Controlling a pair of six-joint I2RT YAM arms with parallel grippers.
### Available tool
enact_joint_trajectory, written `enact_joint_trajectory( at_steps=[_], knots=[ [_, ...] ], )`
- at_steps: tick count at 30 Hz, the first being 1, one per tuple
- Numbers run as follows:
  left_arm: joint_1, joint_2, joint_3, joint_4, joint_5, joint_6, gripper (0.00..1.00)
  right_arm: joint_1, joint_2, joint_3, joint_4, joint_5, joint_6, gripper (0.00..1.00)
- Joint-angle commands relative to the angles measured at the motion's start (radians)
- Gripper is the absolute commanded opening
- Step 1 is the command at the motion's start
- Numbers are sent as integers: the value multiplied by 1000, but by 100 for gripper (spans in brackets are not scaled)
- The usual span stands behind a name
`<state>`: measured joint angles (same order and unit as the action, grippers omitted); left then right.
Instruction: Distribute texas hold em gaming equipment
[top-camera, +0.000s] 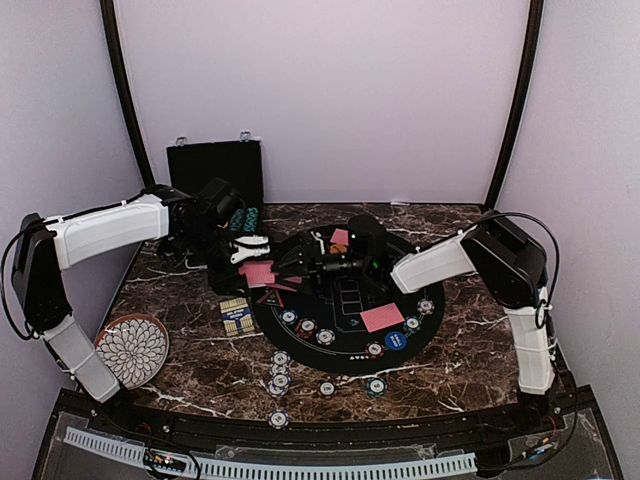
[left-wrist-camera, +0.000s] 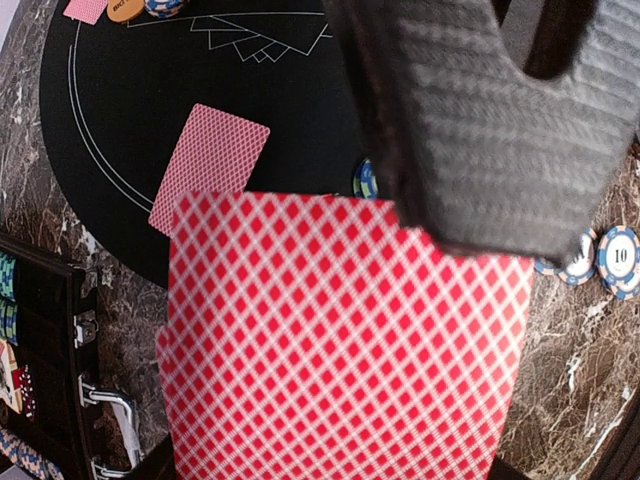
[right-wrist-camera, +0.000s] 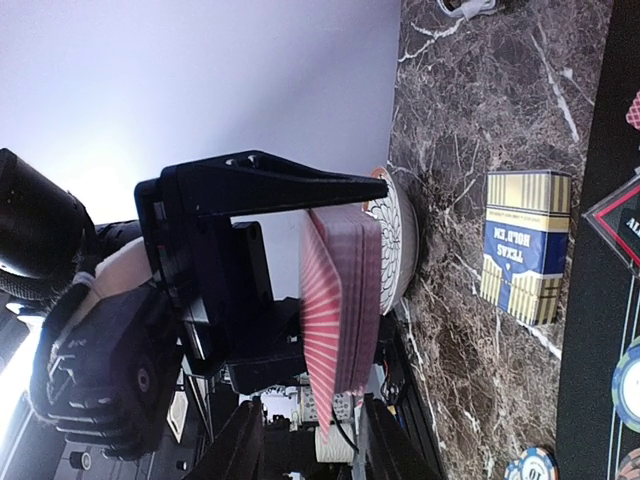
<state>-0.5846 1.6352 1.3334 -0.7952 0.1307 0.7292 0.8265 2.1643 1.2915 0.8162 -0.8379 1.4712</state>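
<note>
Left gripper (right-wrist-camera: 345, 300) pinches the card deck (left-wrist-camera: 345, 345) at the black mat's (top-camera: 300, 340) left edge; right gripper (top-camera: 300, 266), fingers apart, faces it edge-on.

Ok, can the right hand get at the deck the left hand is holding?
Probably yes. The left hand holds the deck clear of the table, facing the right hand over the black mat, and nothing shows between them.

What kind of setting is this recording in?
Likely a lab test enclosure staged as a poker table: plain lavender walls, a marble-patterned tabletop, and a round black felt mat with poker chips.
</note>
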Motion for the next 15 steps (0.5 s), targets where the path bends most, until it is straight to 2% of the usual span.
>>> enact_joint_trajectory(
  at_steps=[1, 15],
  knots=[
    [2, -25, -3, -9, 6, 6, 0, 13, 8, 58, 23, -8, -7, 31],
    [3, -26, -3, -8, 8, 6, 0, 23, 48, 85, 32, -16, 14, 14]
  ],
)
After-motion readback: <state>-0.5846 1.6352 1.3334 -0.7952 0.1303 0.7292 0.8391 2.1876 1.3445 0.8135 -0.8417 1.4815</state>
